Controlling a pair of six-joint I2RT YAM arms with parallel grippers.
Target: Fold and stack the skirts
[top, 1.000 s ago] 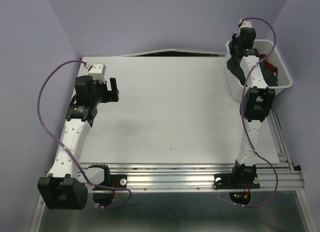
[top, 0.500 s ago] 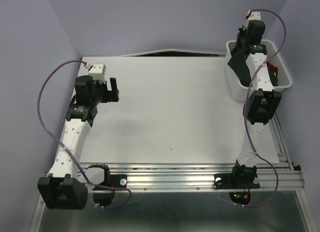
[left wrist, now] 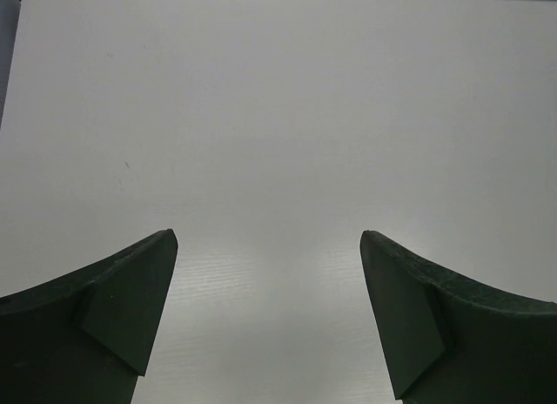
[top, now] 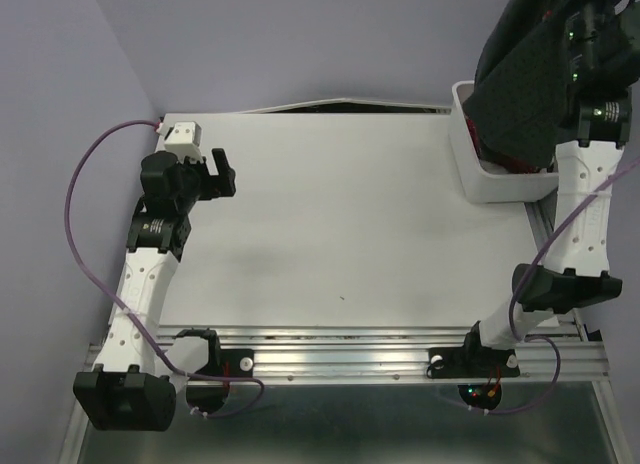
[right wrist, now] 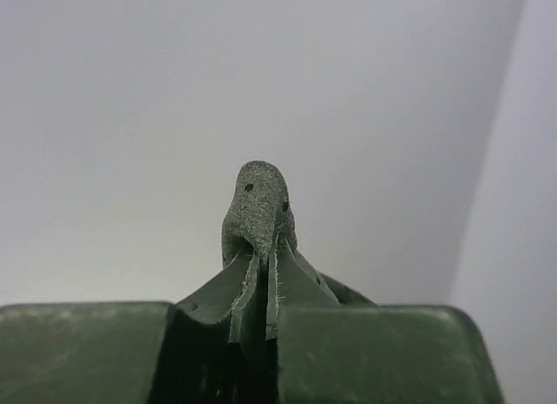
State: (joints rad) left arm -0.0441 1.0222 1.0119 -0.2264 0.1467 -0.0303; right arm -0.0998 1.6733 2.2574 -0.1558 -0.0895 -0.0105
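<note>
Showing the dark skirt [top: 520,94] pinched in the closed right gripper [right wrist: 261,214], hanging below it over the white bin [top: 490,189] at the table's [top: 350,184] far right, with the left gripper [left wrist: 268,243] spread wide.

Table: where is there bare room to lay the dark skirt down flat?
The table is bare all the way from the left gripper across to the bin, and down to its near edge. It is crowded only at the far right corner, where the dark skirt hangs over the bin.
</note>
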